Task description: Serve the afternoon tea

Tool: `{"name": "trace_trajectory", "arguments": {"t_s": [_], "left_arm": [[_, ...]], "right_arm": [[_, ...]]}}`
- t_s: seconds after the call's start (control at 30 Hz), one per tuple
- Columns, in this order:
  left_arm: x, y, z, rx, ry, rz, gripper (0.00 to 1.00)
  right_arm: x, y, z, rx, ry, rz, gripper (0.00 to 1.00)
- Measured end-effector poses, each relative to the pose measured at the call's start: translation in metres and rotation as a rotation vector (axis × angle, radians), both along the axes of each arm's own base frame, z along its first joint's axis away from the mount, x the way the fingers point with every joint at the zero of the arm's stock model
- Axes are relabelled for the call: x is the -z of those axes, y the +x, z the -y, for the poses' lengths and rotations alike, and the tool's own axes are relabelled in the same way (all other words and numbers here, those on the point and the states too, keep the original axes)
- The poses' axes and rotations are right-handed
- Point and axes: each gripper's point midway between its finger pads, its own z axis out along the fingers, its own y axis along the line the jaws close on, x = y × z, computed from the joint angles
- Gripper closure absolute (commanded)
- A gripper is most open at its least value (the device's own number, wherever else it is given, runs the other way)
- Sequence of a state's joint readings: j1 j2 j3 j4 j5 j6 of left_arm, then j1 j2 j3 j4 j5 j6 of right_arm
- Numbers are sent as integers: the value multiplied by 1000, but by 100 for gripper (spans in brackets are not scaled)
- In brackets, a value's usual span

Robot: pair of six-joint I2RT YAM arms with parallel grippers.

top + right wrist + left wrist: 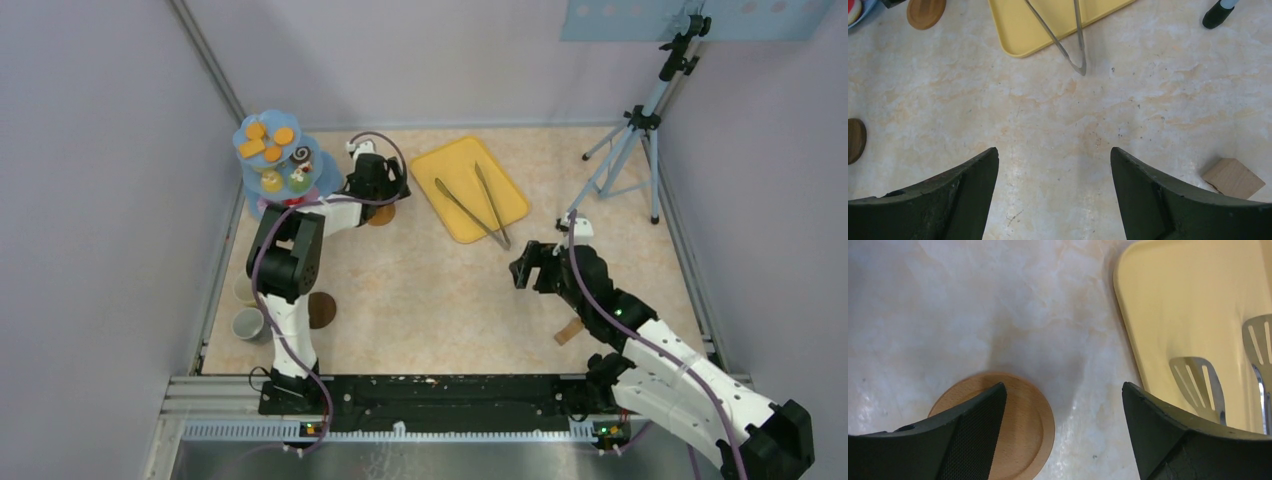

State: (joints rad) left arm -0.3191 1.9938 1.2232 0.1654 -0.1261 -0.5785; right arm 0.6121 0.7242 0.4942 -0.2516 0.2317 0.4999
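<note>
While the left tool [1063,386] hangs low over the bench [948,300]: jaws wide apart, gripping nothing.
Round brown wooden coaster [1020,430]: flat on the bench, just beside the yellow plastic tray [1173,300], partly under one finger [973,430], off-centre.
Right tool [1054,150]: jaws apart, empty, well apart from that coaster.
Nearer arm: left.

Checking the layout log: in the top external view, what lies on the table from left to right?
In order: grey-white mug → near coaster → far coaster → yellow tray → wooden block → tripod.
</note>
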Motion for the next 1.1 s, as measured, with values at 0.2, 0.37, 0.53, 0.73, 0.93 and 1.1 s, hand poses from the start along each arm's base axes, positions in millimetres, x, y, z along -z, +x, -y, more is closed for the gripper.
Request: {"name": "trace_trajectory", "arguments": {"t_s": [0.2, 0.37, 0.53, 0.73, 0.93, 1.1], "left_arm": [[-1, 2, -11, 36, 73, -49, 5], [-56, -40, -19, 103, 101, -60, 4], [-206, -118, -48, 84, 71, 186, 1], [-263, -208, -103, -87, 91, 221, 1], [-204, -255, -159, -386, 181, -135, 1], [-183, -271, -177, -563, 145, -274, 1]], "right_arm": [[2, 0, 1, 3, -8, -7, 19], [-1, 2, 0, 4, 0, 8, 19], [-8, 6, -7, -14, 28, 33, 18], [-15, 7, -16, -54, 57, 58, 19], [-19, 2, -25, -101, 89, 57, 19], [-28, -3, -25, -115, 117, 81, 19]]}}
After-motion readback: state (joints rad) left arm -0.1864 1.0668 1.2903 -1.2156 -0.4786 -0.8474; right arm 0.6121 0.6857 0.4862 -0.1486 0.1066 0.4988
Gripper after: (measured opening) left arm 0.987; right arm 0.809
